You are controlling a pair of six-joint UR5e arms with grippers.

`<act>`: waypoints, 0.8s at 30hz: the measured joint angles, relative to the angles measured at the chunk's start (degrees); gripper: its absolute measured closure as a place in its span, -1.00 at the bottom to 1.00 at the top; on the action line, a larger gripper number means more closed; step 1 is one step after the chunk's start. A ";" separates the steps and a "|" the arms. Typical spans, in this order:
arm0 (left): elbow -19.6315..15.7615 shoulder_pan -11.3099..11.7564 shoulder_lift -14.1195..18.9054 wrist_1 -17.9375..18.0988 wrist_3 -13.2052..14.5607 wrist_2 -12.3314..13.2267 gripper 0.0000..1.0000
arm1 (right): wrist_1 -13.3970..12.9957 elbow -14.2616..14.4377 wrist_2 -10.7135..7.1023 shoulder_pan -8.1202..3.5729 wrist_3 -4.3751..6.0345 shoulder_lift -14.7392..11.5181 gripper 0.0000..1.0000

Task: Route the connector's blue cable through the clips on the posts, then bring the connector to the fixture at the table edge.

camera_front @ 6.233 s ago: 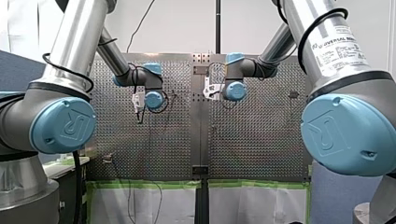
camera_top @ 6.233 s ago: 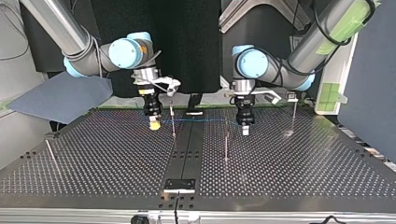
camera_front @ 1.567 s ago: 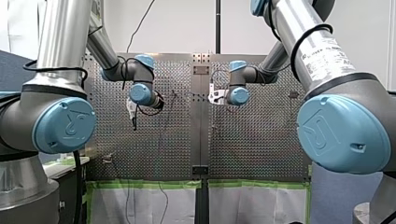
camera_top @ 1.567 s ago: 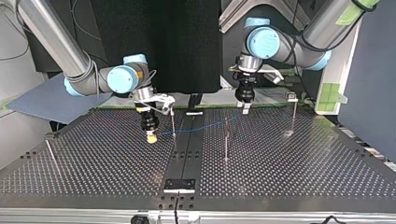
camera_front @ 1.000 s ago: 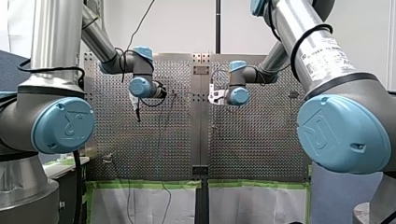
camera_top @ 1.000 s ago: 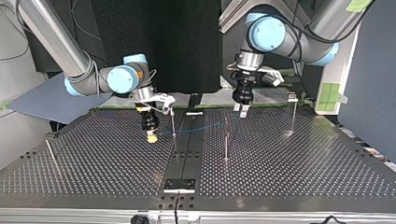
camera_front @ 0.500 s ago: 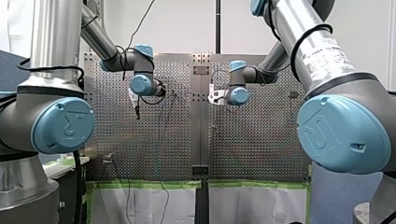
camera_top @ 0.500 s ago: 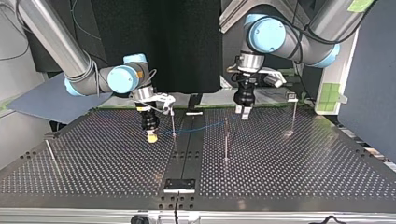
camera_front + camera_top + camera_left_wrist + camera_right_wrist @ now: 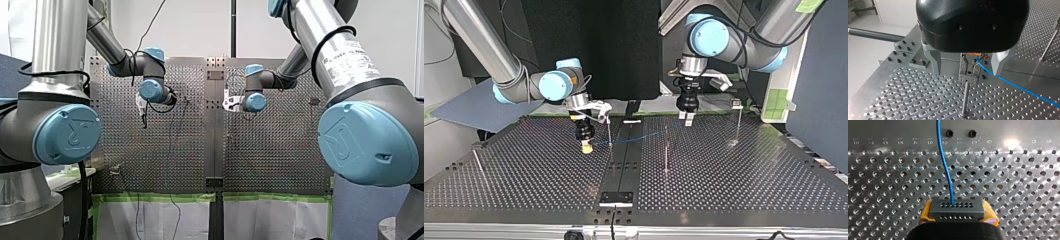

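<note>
Possibly the blue cable (image 9: 1020, 87), close beside one finger of the wide-spread left gripper (image 9: 966, 72), could be missed at closing; the connector (image 9: 956, 206) is clamped in the right gripper (image 9: 958, 214).

blue cable (image 9: 944, 165): cut off at the right wrist view's edge, ahead of my right gripper (image 9: 958, 213), far end unseen
connector (image 9: 956, 206): back part buried under that gripper
yellow pads (image 9: 926, 212): barely peeking out beside it
clip (image 9: 968, 78): top hidden behind my left gripper (image 9: 966, 72)
</note>
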 joint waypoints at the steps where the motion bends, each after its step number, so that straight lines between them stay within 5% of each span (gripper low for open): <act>1: -0.04 -0.01 0.00 -0.03 -0.01 -0.04 -1.00 | 0.02 0.00 0.00 0.00 0.00 0.00 1.00; 15: -0.17 -0.11 0.00 0.00 1.24 -0.07 -1.00 | 0.22 0.00 0.00 0.27 -0.14 0.02 1.00; 24: -0.17 -0.81 0.00 1.49 2.69 3.31 -1.00 | 0.27 -0.01 0.00 0.37 -0.18 0.01 1.00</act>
